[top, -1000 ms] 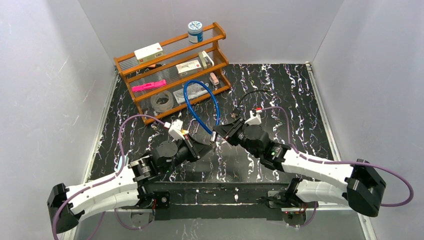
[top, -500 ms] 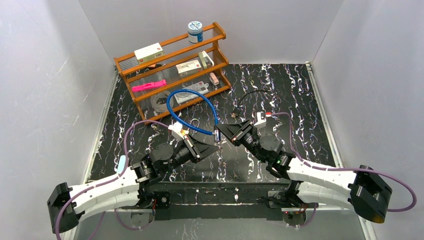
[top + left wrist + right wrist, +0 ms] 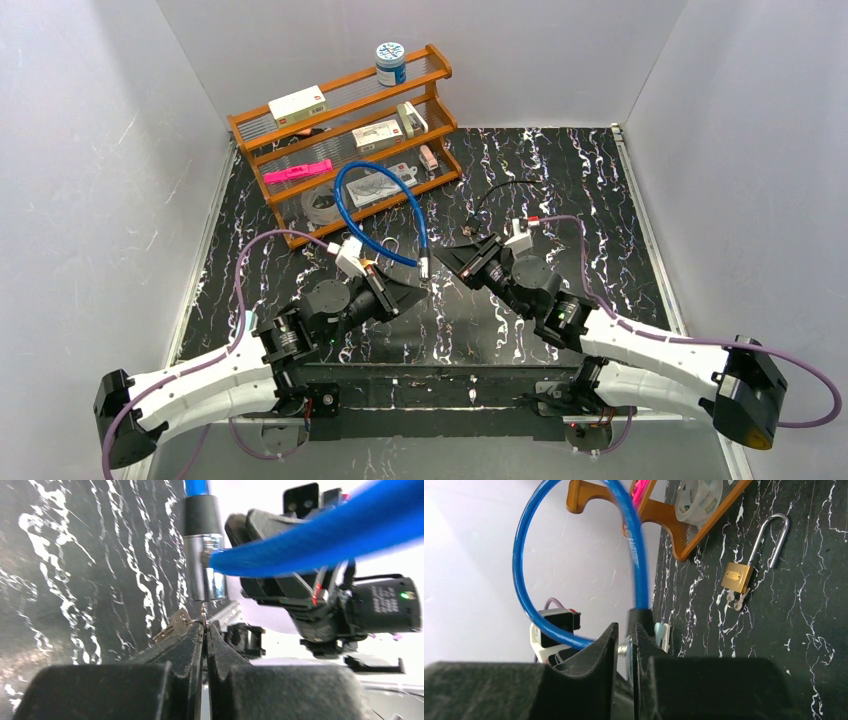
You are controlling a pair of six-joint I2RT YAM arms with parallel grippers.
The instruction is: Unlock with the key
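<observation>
A blue cable lock (image 3: 380, 200) loops up over the table, and its silver and black cylinder (image 3: 204, 575) hangs upright between the two arms. My left gripper (image 3: 205, 626) is shut on the key (image 3: 202, 616), whose tip meets the cylinder's lower end. A spare key (image 3: 172, 626) dangles from the same ring. My right gripper (image 3: 624, 630) is just off the cylinder (image 3: 627, 647) on the other side. In the top view the left gripper (image 3: 418, 288) is at the cylinder's lower end and the right gripper (image 3: 438, 262) is just clear of it.
A wooden rack (image 3: 345, 130) with small boxes, a jar and tape stands at the back left. A brass padlock (image 3: 738, 577) with a long shackle and keys lies on the black marbled table near the rack. A thin black wire (image 3: 500, 195) lies behind the right arm.
The blue cable loop has swung left toward the rack. The right wrist has turned and shifted slightly. The left grip stays as it was, and the right gripper is now off the cylinder.
</observation>
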